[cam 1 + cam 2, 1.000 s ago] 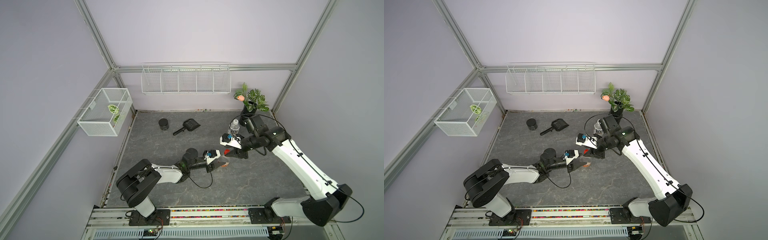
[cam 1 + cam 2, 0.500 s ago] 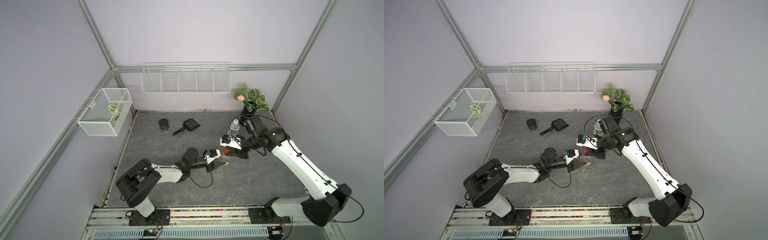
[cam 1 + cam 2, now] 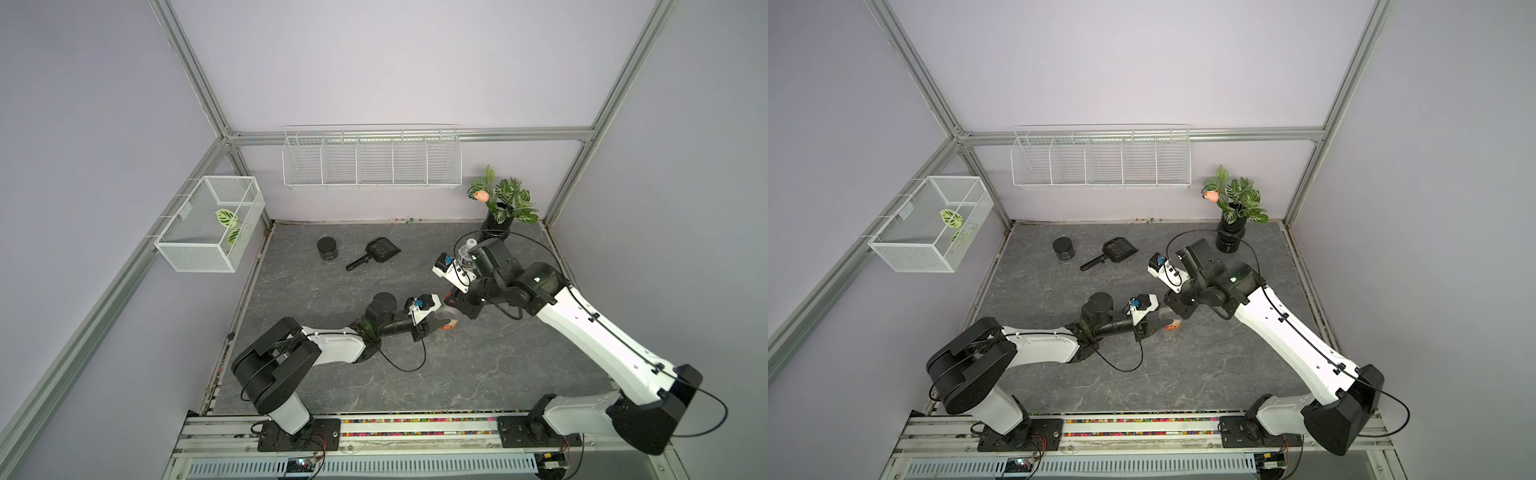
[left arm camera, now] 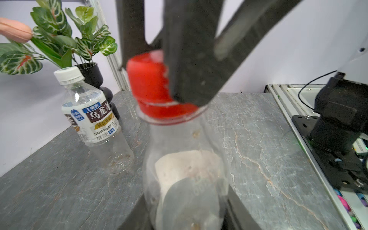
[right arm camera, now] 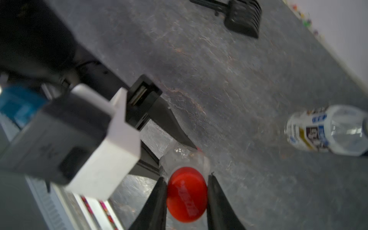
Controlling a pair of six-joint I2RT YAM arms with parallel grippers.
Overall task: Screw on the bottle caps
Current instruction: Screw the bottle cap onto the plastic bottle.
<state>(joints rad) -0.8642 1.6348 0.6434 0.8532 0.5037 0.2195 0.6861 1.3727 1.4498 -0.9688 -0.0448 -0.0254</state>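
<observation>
The taller clear bottle stands about upright on the grey table, its orange label band low down. My left gripper is shut on its body from the side. On its neck sits the red cap, and my right gripper is shut on that cap from above, one finger on each side. In both top views the two grippers meet at mid-table. The shorter bottle with the white label stands apart near the vase, its white cap on its neck.
A black vase with plants stands in the back right corner. A black round jar and a black scoop lie at the back left. A wire shelf and a mesh box hang on the walls.
My right gripper's jaws have closed in onto the red cap. The left gripper has kept its hold on the bottle, and the left arm has barely moved, but my right gripper has turned.
</observation>
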